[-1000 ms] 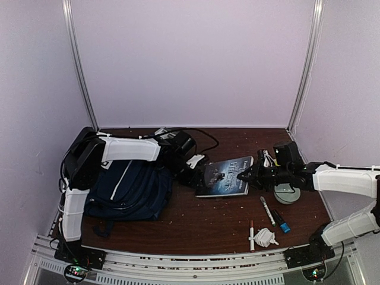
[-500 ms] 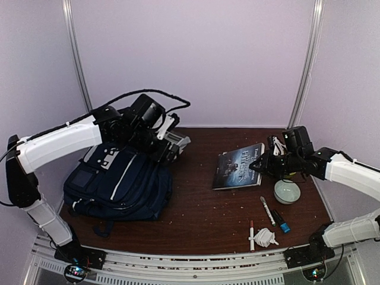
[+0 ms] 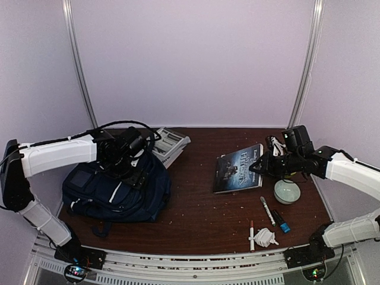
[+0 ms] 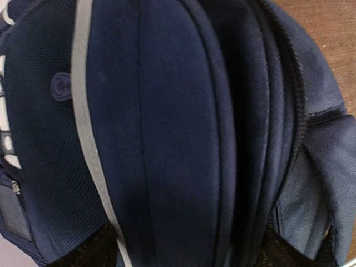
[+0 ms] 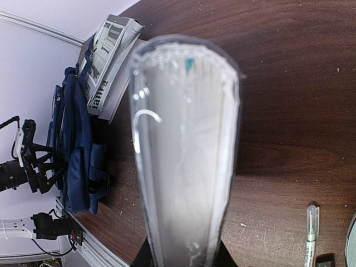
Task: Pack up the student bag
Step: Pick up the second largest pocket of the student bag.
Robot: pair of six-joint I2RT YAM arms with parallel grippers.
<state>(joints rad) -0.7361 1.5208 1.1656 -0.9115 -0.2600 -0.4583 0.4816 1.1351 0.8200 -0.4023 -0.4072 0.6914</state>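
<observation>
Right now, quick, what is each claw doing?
Left gripper: open, over the navy backpack.
Right gripper: shut on the book.

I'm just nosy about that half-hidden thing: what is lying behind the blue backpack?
A thick book lies behind the student bag, near its far right corner. Only one end shows; the rest is covered by the bag and the left arm reaching over it.
</observation>
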